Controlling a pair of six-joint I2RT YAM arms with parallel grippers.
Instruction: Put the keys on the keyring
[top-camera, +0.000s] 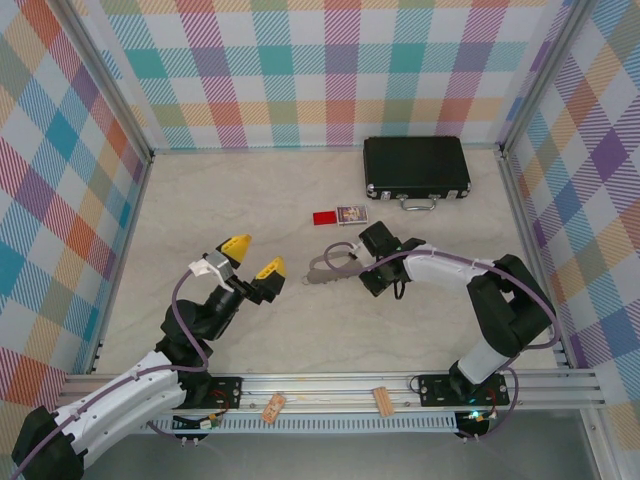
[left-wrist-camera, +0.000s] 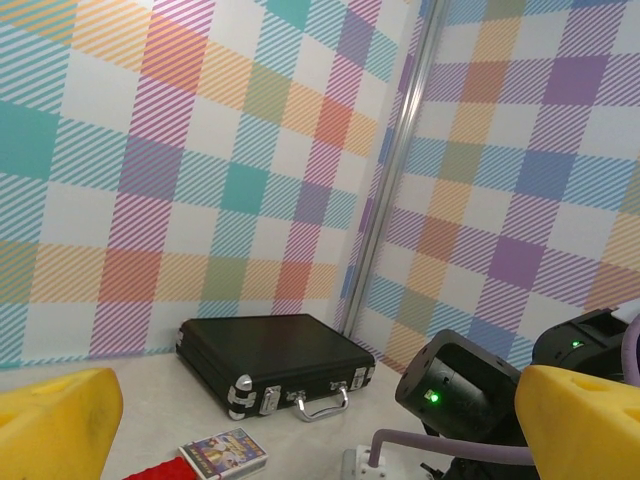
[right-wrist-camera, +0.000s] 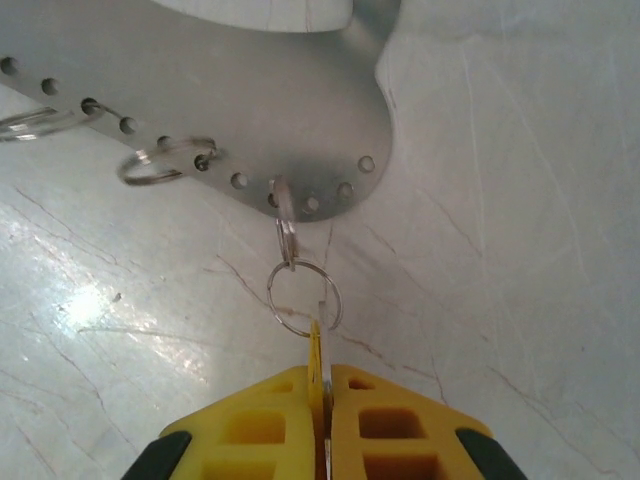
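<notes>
The keyring (right-wrist-camera: 250, 90) is a grey metal loop lying flat on the table, its rim drilled with small holes and carrying a few thin wire rings. My right gripper (right-wrist-camera: 322, 372) is shut on the key (right-wrist-camera: 318, 345), held edge-on, tan-yellow head and silver blade showing between the yellow pads. The key's tip pokes into a small split ring (right-wrist-camera: 304, 298) hanging off the loop's rim. From above, the keyring (top-camera: 328, 268) lies just left of the right gripper (top-camera: 362, 262). My left gripper (top-camera: 255, 258) hovers open and holds nothing, left of the loop.
A black case (top-camera: 416, 167) with a silver handle sits at the back right. In front of it lie a red rectangle (top-camera: 324, 217) and a small picture box (top-camera: 352, 214). Two wooden blocks (top-camera: 273, 407) rest on the near rail. Checked walls enclose the table.
</notes>
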